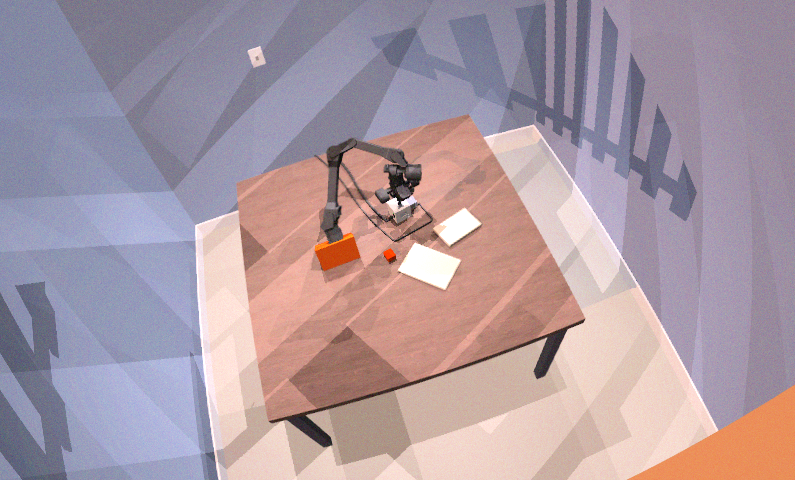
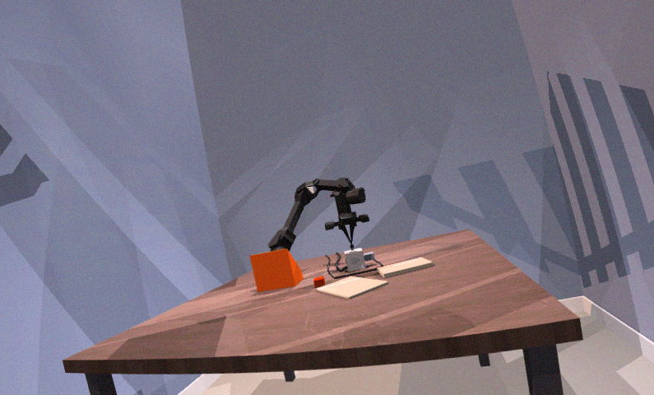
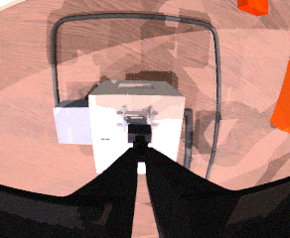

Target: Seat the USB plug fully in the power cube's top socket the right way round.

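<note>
Nearly closed, pincer (image 3: pixel 140 153) pinching USB plug (image 3: pixel 139 133) atop power cube (image 3: pixel 112 134).

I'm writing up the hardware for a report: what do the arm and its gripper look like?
The arm is slim, dark grey to black, built from jointed links with bulkier cylindrical housings near the wrist. The gripper has two black fingers that taper to narrow tips. A small side module sticks out near the wrist. No markings or external cabling on the arm can be made out.
</note>
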You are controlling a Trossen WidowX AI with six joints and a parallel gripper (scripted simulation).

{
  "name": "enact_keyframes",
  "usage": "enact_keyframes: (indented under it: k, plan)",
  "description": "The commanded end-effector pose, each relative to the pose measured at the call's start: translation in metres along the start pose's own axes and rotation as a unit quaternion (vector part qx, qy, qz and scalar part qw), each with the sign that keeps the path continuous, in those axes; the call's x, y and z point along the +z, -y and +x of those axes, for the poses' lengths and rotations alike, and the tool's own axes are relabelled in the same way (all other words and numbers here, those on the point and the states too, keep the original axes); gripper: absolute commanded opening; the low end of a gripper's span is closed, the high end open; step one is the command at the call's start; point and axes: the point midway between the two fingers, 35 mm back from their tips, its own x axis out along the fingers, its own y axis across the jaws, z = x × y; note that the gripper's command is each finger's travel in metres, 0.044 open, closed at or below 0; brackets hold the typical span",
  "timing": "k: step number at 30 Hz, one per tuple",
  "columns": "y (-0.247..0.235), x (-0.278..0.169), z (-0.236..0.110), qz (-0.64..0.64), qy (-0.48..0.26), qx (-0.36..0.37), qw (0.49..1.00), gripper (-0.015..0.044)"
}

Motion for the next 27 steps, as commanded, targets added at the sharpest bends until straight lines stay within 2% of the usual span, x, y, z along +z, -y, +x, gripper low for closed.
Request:
enact_keyframes:
  k: [1,27]
  plan:
    - [-0.0006,-0.0001,0.0006,-0.001,-0.001,0.002,1.0,0.0]
    - [-0.0007,0.0001,0.0037,-0.001,-0.001,0.002,1.0,0.0]
